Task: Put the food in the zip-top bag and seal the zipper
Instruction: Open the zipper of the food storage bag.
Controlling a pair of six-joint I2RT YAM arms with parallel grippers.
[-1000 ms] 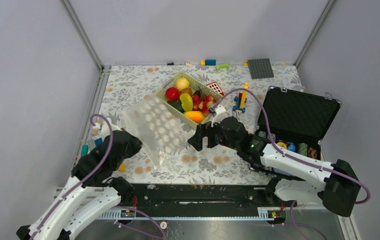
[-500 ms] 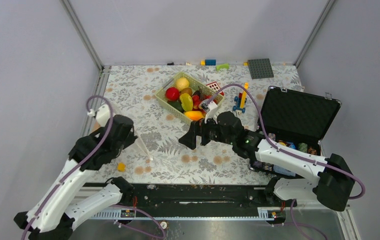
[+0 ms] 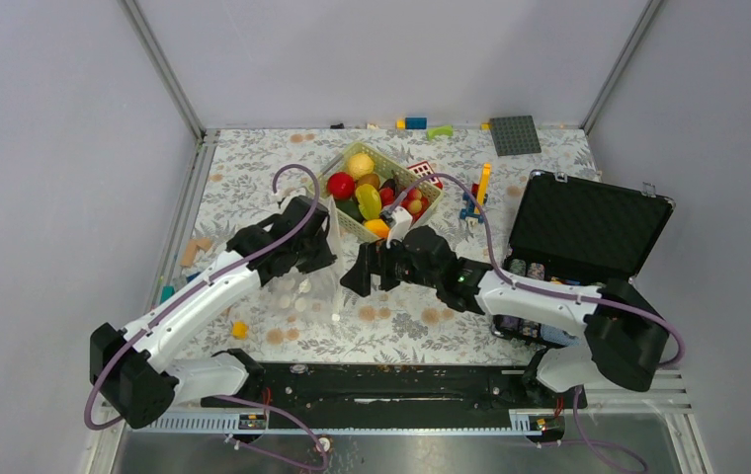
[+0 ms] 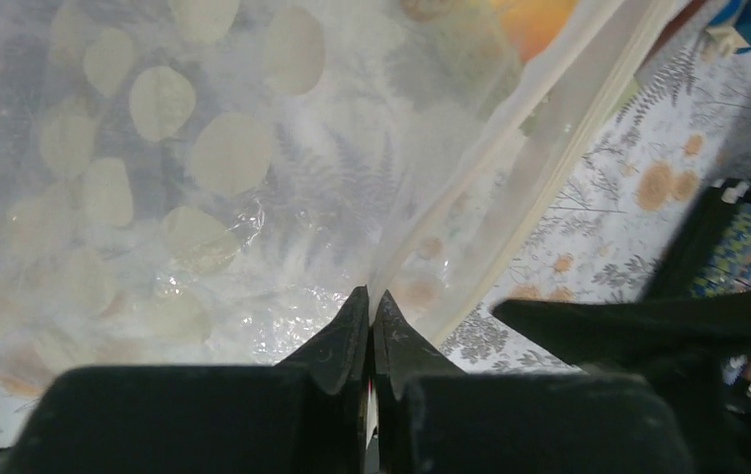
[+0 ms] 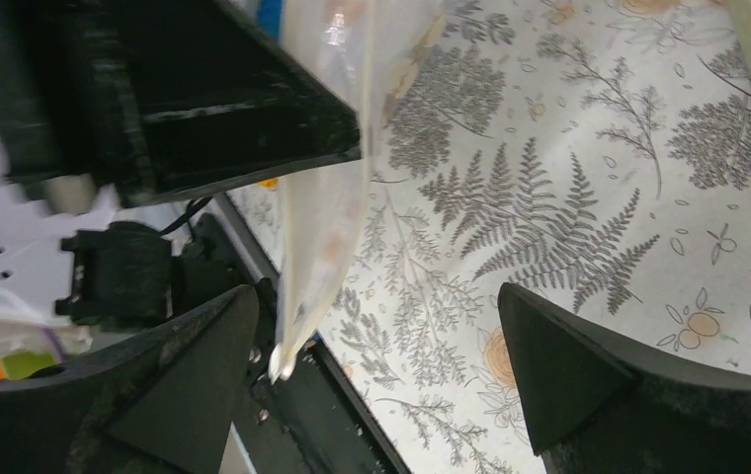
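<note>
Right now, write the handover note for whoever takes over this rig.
Left gripper: fingers shut on the edge of the clear dot-printed plastic zip-top bag, held up beside the basket.
Right gripper: open, bag edge hanging between its fingers, ungripped.
Glossy toy fruits and vegetables: piled in the pale green lattice basket.
Done: bag lifted; it looks empty.
Left: open it, load the food, seal the press-seal zipper.

Plain grey walls (image 3: 372,59) enclose a table with floral-patterned cloth (image 3: 253,168).
</note>
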